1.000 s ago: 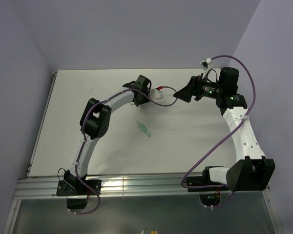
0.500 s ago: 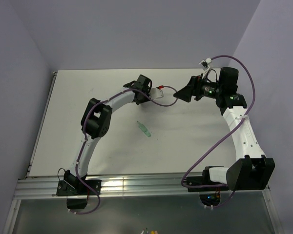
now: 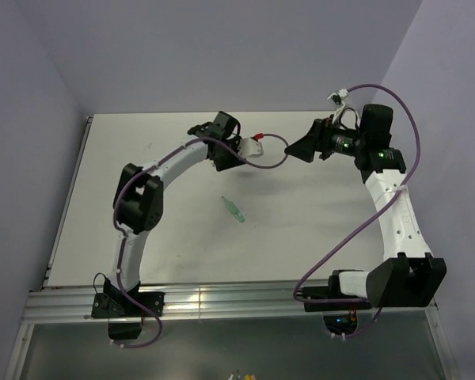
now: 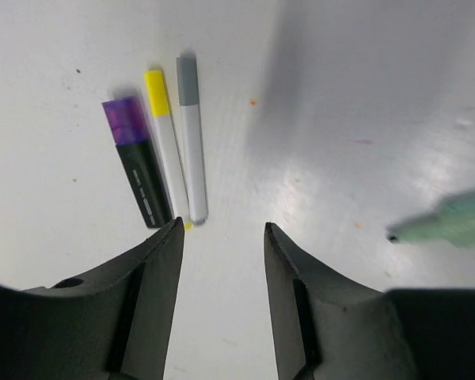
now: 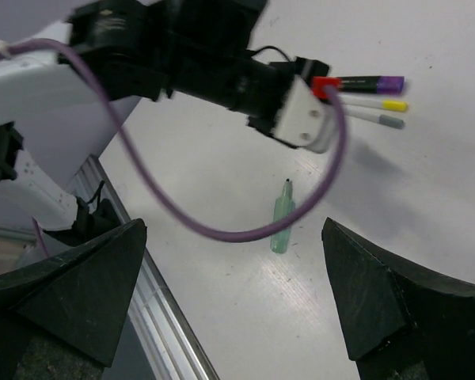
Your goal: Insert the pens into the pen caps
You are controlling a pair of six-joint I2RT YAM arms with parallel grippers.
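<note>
Plastic — three slim capped pens (image 4: 170, 158) at 11 o'clock of your down-tilted left gripper (image 4: 223, 229), spread empty; right gripper (image 5: 235, 226) spread wide.

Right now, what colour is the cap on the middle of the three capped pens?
It is a yellow cap, clearest in the left wrist view.

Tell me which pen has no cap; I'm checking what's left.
The translucent green pen, alone, dark tip bare; the others lie side by side under a purple cap, yellow cap and grey cap.
</note>
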